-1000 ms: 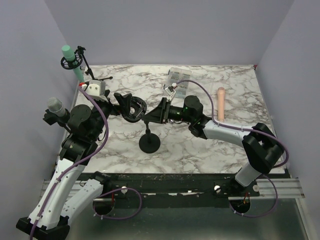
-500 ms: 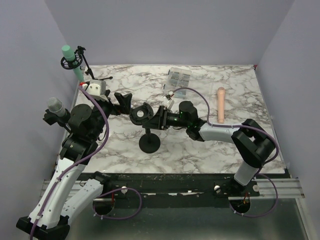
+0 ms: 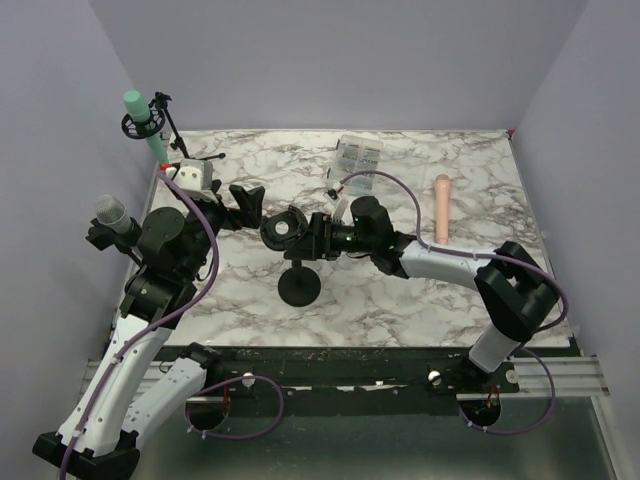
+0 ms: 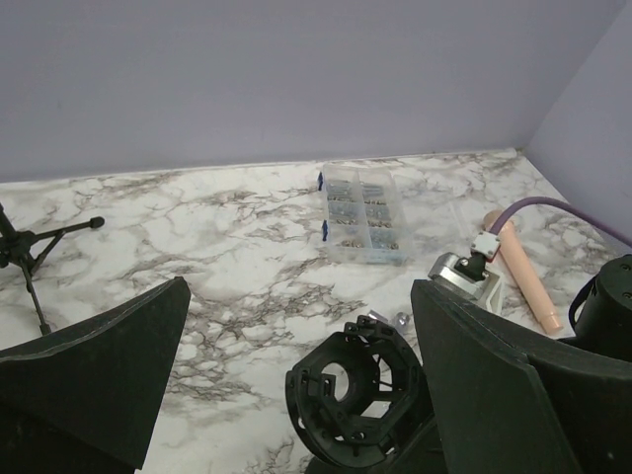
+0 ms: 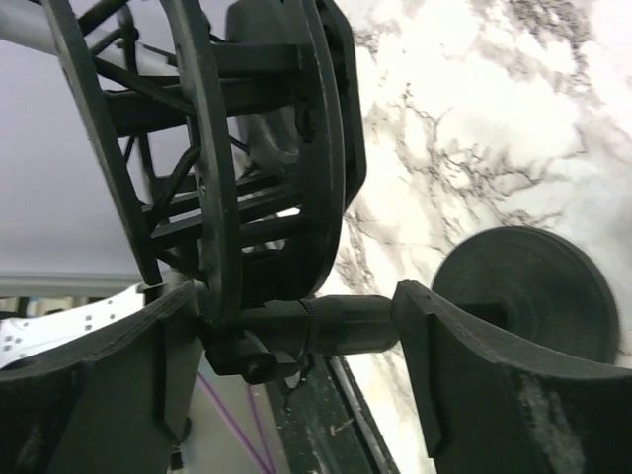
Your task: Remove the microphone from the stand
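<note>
A black stand with a round base carries an empty ring-shaped shock mount; I see straight through its hole in the left wrist view. A peach microphone lies flat on the marble at the right, apart from the stand, and also shows in the left wrist view. My right gripper is open, its fingers close on either side of the neck under the mount, with the base behind. My left gripper is open and empty, just left of the mount.
A clear parts box sits at the back centre. A green microphone stands in a tripod stand at the back left corner. A grey microphone sits beside the left arm. Purple walls close the table in.
My right gripper has moved down and come around the stand's neck. The mount has shifted away from the left gripper, towards the right. The left arm has barely moved.
</note>
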